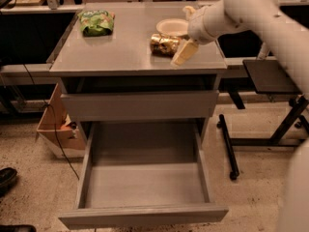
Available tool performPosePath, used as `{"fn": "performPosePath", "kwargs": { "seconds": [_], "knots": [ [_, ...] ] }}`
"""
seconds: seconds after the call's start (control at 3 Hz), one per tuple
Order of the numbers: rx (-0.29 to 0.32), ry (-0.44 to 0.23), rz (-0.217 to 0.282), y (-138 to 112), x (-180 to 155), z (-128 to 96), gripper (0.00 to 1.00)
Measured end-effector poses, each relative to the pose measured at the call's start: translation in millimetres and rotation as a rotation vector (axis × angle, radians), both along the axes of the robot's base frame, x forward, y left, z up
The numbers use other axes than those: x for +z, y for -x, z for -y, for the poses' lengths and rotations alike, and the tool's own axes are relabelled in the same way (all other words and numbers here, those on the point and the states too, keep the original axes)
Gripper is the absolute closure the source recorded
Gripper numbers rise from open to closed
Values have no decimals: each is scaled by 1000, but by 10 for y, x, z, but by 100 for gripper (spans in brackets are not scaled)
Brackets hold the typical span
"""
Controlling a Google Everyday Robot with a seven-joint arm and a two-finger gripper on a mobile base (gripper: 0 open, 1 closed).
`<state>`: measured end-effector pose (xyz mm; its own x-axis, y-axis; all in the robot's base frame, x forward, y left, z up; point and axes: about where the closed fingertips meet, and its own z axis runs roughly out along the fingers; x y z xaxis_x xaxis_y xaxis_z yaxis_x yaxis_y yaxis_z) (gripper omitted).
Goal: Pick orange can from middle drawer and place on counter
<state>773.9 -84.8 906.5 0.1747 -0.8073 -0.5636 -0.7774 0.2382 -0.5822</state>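
At the far left, on the speckled floor, we see a brown cardboard box point(54, 125) standing just beside the grey drawer cabinet. On the smooth grey rectangular counter point(125, 52), a crumpled green snack bag point(96, 22) lies near the back left corner. Lower down, the wide shallow grey middle drawer point(145, 215) stands pulled fully out, below a closed flat grey drawer front point(140, 105).

Right of the counter's middle we find the small shiny golden-orange can point(164, 45), lying on its side on the counter. A shallow white round bowl point(172, 26) sits just behind it. The cream two-finger gripper point(186, 32) hangs over the counter's right part, just beside the can. Its fingers are spread wide: the lower fingertip point(183, 53) slants down at the can's right end, whether touching we cannot tell, and the other shows beyond the bowl. It grips nothing. At the far right stands a small black side table point(269, 76).
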Motion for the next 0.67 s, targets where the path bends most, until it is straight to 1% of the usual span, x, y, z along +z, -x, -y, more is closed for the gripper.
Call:
{"fn": "performPosePath", "kwargs": {
  "seconds": [0.33, 0.67],
  "knots": [
    [-34, 16, 22, 695, 465, 356, 0],
    [-66, 27, 23, 1132, 649, 603, 0]
  ]
}}
